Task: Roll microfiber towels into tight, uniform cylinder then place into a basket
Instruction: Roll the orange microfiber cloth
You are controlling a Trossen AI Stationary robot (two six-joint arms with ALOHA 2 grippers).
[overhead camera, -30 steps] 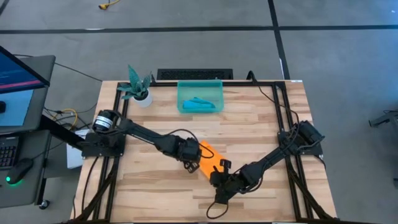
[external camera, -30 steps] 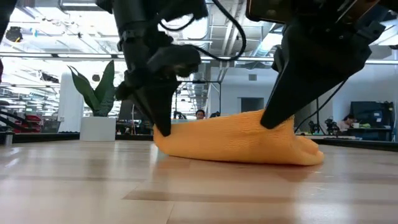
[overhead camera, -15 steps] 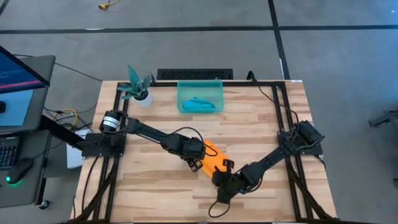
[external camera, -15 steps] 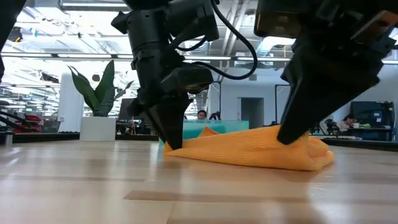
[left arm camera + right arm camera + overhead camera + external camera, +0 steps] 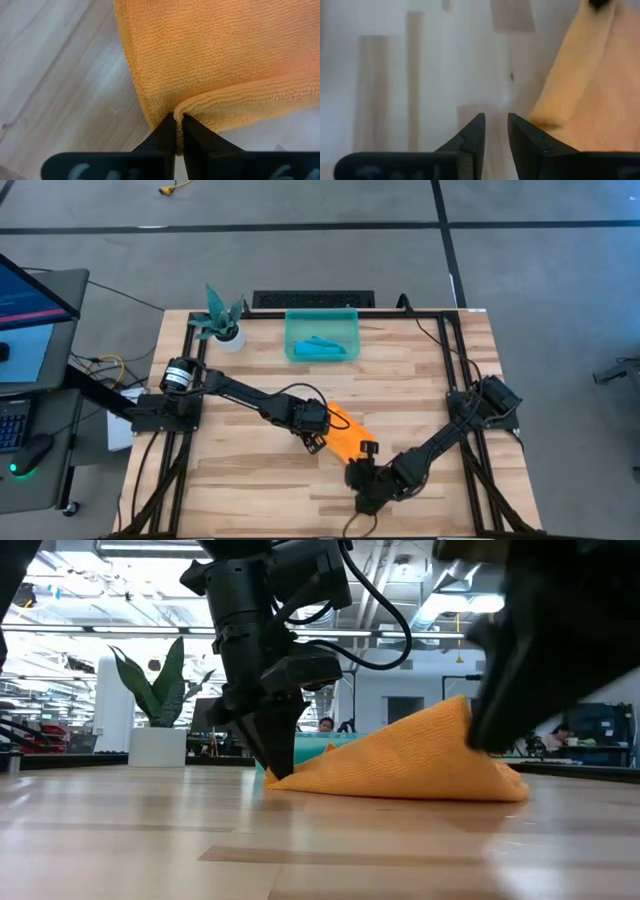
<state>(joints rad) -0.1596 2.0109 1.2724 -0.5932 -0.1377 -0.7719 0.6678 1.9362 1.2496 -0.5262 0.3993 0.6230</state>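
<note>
The orange-yellow towel lies bunched on the table's near middle, and its bulk rests on the wood. My left gripper stands at its left end, pointing steeply down, shut on a corner. My right gripper is at the towel's near right end, open. In the right wrist view only bare wood shows between its fingers, and the towel lies beside them. The teal basket stands at the far middle with the teal-blue towel lying inside it. My left gripper pinches a folded corner of the orange towel between its two fingertips. The fingers come from above, pointing steeply down. The corner is down at the tabletop. The rest of the towel lies on the wood beyond the fingers.
A white pot with a teal plant stands at the far left, next to the basket. A dark frame runs along the table's edges. Bare wood lies to the left and right of the towel.
My left gripper has come down and a little toward the table's right, bringing the towel's corner onto the wood, then stayed still. My right gripper has opened and let go of the towel, tipping back. The towel's end beside it now stands up in a peak.
</note>
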